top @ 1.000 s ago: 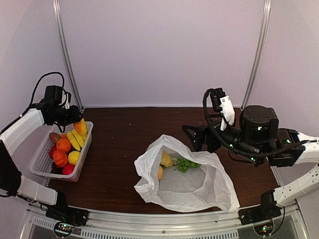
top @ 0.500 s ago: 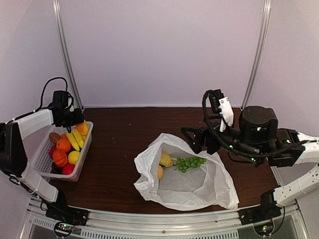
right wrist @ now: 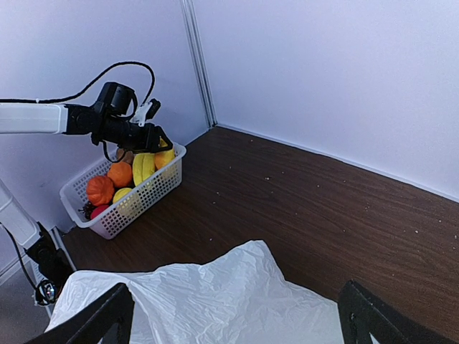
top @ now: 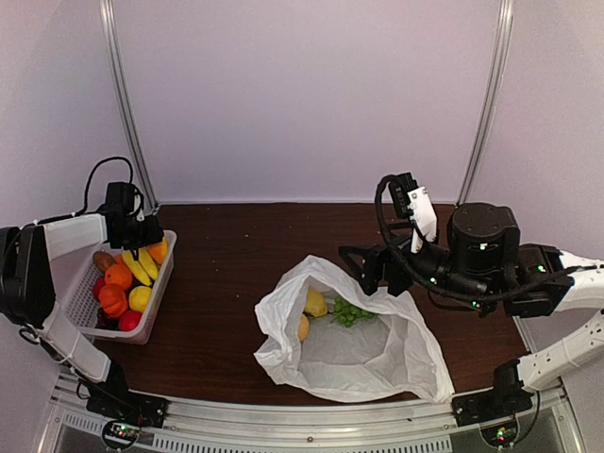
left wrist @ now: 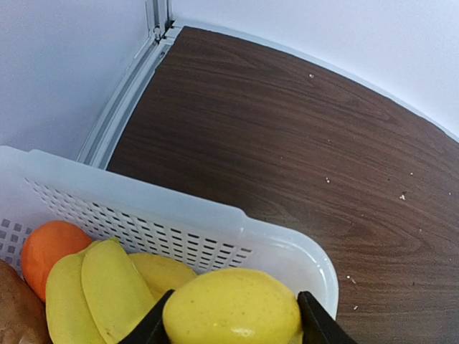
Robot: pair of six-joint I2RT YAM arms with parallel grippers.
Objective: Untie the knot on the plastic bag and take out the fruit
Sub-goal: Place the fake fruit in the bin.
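Dark wood-grain table (top: 226, 255) between plain pale lilac walls (top: 311, 94), metal corner posts (top: 124, 104), even soft light

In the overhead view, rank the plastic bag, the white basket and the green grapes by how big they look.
Largest: plastic bag.
Then: white basket.
Smallest: green grapes.

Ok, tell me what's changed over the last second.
The left tool has lowered the yellow fruit it grips toward the far end of the basket, its arm folding back. The right tool, open and empty, shifted slightly over the plastic bag at its far rim. The bag, the green grapes inside it and the basket itself lie as before.
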